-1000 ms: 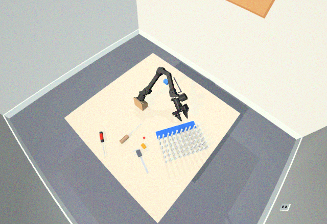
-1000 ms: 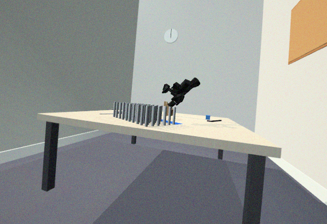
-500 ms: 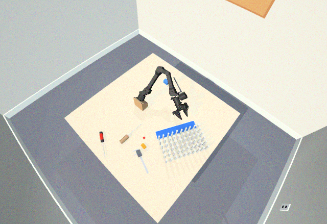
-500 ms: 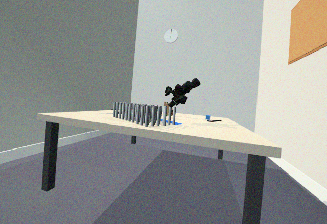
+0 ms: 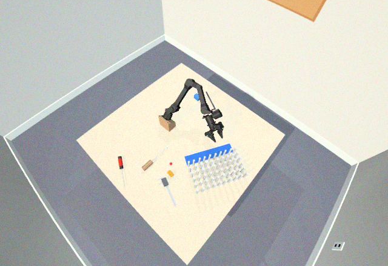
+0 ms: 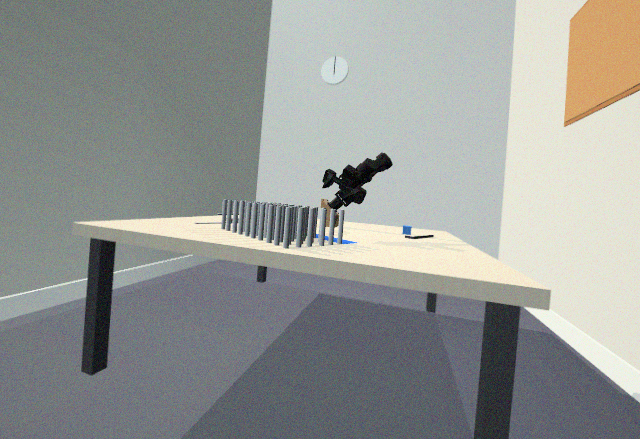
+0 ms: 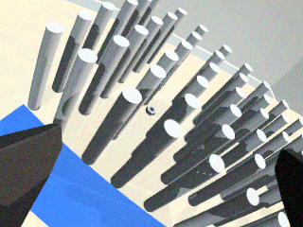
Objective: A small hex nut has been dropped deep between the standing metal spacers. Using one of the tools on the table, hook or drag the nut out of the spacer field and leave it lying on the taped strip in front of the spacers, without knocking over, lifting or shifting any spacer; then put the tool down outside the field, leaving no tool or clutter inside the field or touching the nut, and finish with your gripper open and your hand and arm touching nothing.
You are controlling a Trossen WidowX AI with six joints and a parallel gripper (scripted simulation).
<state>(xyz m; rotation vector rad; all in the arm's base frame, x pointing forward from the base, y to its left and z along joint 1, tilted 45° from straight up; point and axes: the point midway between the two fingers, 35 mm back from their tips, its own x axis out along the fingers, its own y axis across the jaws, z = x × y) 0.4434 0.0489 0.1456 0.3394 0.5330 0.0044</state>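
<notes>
The hex nut [image 7: 151,110] lies on the table between spacers, a few rows in from the blue taped strip [image 5: 217,149] [image 7: 71,175]. The metal spacers [image 6: 286,227] [image 7: 172,129] stand upright in rows. My gripper [image 5: 218,139] [image 7: 172,149] is open and empty, above the strip side of the field. A black hooked rod [image 5: 210,100] [image 6: 419,236] lies behind the arm, its end partly hidden in the top view. A red and black screwdriver [image 5: 120,162], a wooden-handled tool [image 5: 147,165] and a grey-handled tool [image 5: 164,182] lie left of the field.
A blue cube [image 5: 196,96] [image 6: 406,229] sits near the hooked rod. An orange block [image 5: 170,173] and a small red piece [image 5: 170,163] lie between the tools and the field. The arm's base stands on a wooden block [image 5: 167,123].
</notes>
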